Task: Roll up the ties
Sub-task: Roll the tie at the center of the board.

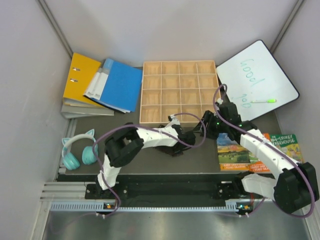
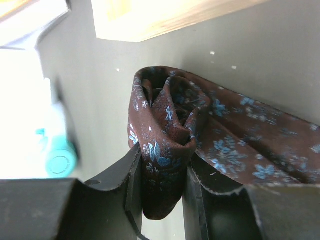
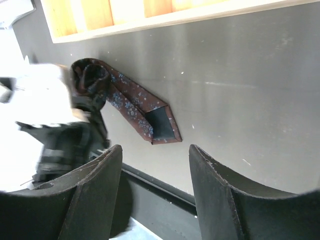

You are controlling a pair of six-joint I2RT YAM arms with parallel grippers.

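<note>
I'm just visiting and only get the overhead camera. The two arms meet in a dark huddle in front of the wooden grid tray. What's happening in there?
Observer: The left wrist camera shows the left fingers clamped on a tie, brown with small blue flowers, wound into a loose roll.
Operator: Is the whole tie rolled up?
Observer: No. In the right wrist camera its pointed end lies flat on the table, unrolled.
Operator: Is the other arm holding anything?
Observer: No, the right fingers stand open with nothing between them.
</note>
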